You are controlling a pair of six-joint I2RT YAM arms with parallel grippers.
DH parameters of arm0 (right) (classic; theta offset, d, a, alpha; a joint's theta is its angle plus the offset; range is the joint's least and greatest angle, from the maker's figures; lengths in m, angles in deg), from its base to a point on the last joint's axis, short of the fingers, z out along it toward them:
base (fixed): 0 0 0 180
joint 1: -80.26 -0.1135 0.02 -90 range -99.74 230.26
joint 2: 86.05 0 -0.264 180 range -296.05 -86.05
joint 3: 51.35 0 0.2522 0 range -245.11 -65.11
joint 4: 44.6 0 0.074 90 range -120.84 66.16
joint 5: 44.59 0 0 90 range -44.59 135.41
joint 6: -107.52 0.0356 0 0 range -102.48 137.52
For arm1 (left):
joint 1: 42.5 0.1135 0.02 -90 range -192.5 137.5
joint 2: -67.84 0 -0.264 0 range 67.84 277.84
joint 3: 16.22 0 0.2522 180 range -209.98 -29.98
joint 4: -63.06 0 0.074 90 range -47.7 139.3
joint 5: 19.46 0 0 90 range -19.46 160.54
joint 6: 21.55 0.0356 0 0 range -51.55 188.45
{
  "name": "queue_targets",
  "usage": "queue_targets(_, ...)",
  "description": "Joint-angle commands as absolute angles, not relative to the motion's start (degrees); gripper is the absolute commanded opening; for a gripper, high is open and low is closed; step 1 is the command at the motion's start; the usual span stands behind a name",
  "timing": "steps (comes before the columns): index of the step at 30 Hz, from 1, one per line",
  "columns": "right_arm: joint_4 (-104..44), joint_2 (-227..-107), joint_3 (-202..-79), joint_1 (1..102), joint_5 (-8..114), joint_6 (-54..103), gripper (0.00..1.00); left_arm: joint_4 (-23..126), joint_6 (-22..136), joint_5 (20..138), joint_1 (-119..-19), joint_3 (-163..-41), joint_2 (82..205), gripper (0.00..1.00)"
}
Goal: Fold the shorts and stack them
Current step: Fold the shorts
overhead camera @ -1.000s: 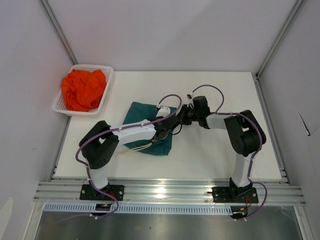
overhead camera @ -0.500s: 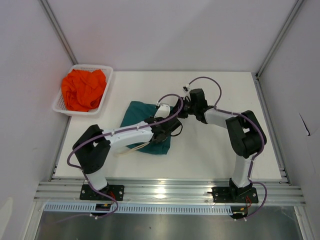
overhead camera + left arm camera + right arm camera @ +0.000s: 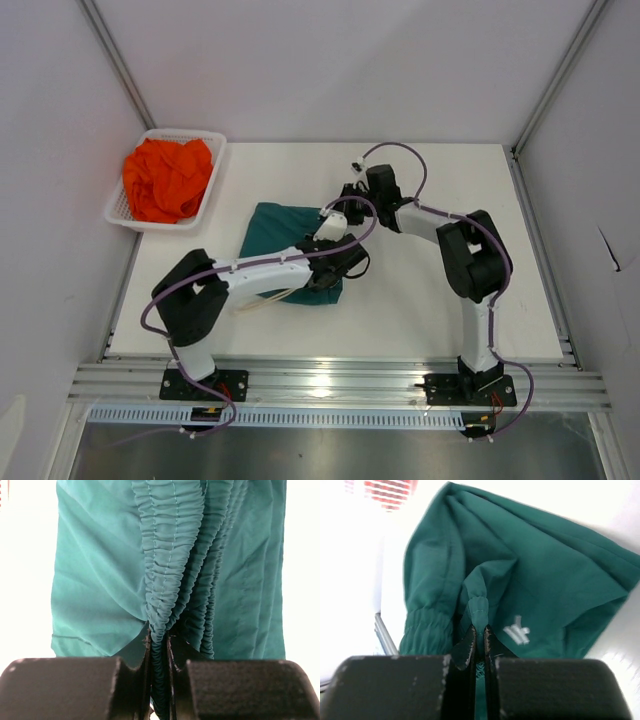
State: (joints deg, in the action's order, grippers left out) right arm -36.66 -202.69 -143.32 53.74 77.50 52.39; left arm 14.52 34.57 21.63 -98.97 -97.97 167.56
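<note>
Now the right tool [image 3: 479, 641] has shut on a fold of the soft dark teal-green fabric shorts [image 3: 270, 232] at the middle of the white table [image 3: 430, 300], the left tool [image 3: 159, 652] pinching their gathered waistband [image 3: 170, 555]; folding can likely begin.

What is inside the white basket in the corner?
The orange shorts, crumpled in a heap, fill the white basket. Anything beneath them, and the basket's floor, is covered, so I cannot tell. The green shorts lie outside it.
</note>
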Motion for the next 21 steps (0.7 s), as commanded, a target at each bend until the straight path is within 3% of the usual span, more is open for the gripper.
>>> queue_targets(1, -38.48, -207.32, -146.49, 54.42, 76.25, 51.53, 0.00, 13.71, 36.55, 22.46, -100.25, -100.99, 171.80, 0.06)
queue_targets(8, -41.12, -213.57, -149.12, 55.21, 76.61, 51.88, 0.00, 12.83, 37.34, 24.21, -102.00, -106.45, 180.42, 0.09)
queue_targets(12, -40.85, -214.90, -150.10, 55.65, 76.43, 51.27, 0.00, 13.35, 38.48, 27.55, -102.27, -107.59, 182.36, 0.19)
queue_targets(13, -40.94, -215.07, -150.10, 55.91, 76.43, 51.18, 0.00, 13.88, 38.66, 29.12, -102.18, -107.50, 182.27, 0.31)
queue_targets(15, -41.03, -215.43, -150.45, 56.18, 76.95, 51.44, 0.00, 14.32, 39.10, 30.36, -102.18, -107.42, 181.75, 0.46)
queue_targets(16, -41.21, -215.51, -150.54, 56.44, 77.13, 51.44, 0.00, 14.32, 39.10, 31.15, -102.18, -107.42, 181.40, 0.65)
queue_targets(18, -41.12, -215.51, -151.06, 56.71, 77.22, 51.53, 0.00, 13.71, 39.36, 31.77, -102.27, -107.77, 179.38, 0.81)
queue_targets(21, -40.25, -215.60, -152.03, 57.06, 77.66, 51.36, 0.02, 12.04, 39.63, 32.30, -102.27, -109.08, 176.30, 0.91)
